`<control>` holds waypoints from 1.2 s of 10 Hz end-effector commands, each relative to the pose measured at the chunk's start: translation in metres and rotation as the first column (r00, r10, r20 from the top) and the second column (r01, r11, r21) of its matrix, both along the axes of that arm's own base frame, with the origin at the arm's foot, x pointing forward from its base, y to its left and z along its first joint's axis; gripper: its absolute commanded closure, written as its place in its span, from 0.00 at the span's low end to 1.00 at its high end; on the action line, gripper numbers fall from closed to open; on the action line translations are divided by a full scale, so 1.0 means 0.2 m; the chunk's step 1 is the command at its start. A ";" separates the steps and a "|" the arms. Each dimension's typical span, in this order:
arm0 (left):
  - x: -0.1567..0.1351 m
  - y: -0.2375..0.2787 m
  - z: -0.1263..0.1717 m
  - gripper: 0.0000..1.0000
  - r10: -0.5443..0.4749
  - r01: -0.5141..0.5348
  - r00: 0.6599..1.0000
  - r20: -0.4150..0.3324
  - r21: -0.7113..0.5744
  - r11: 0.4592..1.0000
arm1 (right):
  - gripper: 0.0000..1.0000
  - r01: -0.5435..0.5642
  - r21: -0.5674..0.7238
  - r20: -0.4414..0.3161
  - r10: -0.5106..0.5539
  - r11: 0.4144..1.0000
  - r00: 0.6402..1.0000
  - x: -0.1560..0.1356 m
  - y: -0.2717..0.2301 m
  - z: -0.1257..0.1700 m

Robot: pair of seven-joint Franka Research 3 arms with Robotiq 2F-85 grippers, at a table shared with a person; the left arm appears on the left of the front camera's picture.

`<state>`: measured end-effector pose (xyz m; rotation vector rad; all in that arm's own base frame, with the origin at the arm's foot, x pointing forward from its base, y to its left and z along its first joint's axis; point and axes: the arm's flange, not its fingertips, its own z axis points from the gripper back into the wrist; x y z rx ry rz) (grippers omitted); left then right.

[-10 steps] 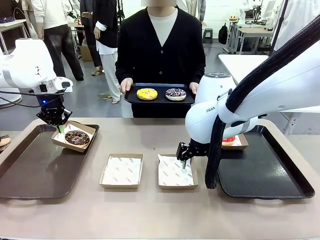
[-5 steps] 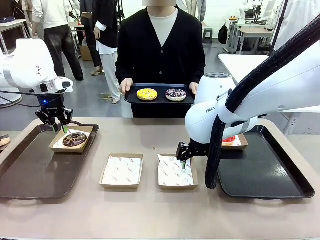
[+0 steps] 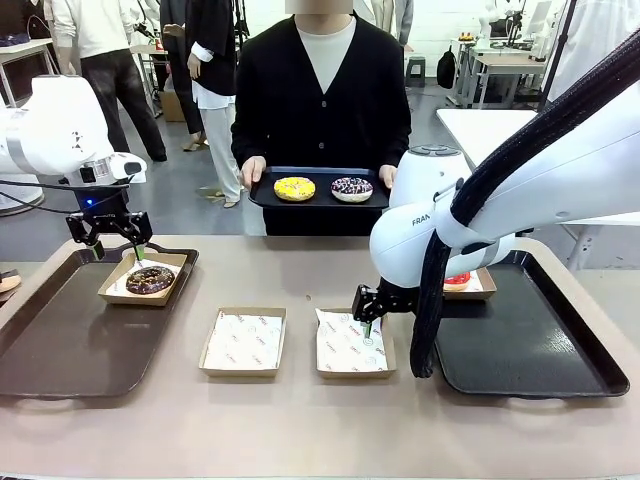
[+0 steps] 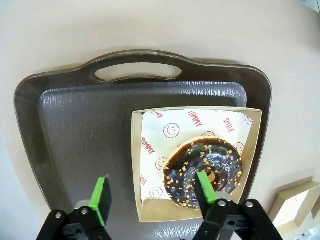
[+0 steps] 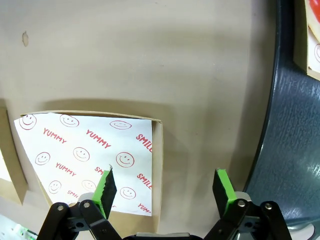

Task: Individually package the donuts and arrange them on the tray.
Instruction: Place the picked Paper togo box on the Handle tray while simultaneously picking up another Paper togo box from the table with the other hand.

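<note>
A dark chocolate donut with nut bits lies in a paper-lined box on the left tray. My left gripper hovers open just above that box, holding nothing. My right gripper is low over the middle-right empty box. Its fingers stand apart on either side of the right wall of that box. A red donut sits boxed on the right tray. The person holds a small tray with a yellow donut and a dark sprinkled donut.
Another empty lined box sits at the table's middle left. My right arm's white body hides part of the right tray. The right tray's rim runs close beside my right gripper. People stand in the background behind the person.
My left gripper opened, let go of the donut box and rose a little. The box now rests flat on the left tray. My right arm has not visibly moved.
</note>
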<state>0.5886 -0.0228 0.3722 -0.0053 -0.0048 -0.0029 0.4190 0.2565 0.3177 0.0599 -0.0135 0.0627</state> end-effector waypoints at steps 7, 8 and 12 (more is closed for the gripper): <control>0.01 0.00 0.03 0.00 0.003 -0.003 1.000 -0.005 -0.011 1.000 | 0.97 -0.024 0.007 0.005 0.024 1.000 1.000 0.02 0.01 -0.04; 0.00 0.00 0.04 0.00 0.000 0.000 1.000 -0.005 -0.012 1.000 | 1.00 -0.022 0.006 0.005 0.022 1.000 1.000 0.02 0.01 -0.04; -0.04 0.02 0.12 0.00 0.005 -0.012 0.999 -0.052 -0.130 0.991 | 1.00 -0.008 0.013 0.026 0.007 1.000 1.000 0.02 -0.01 0.02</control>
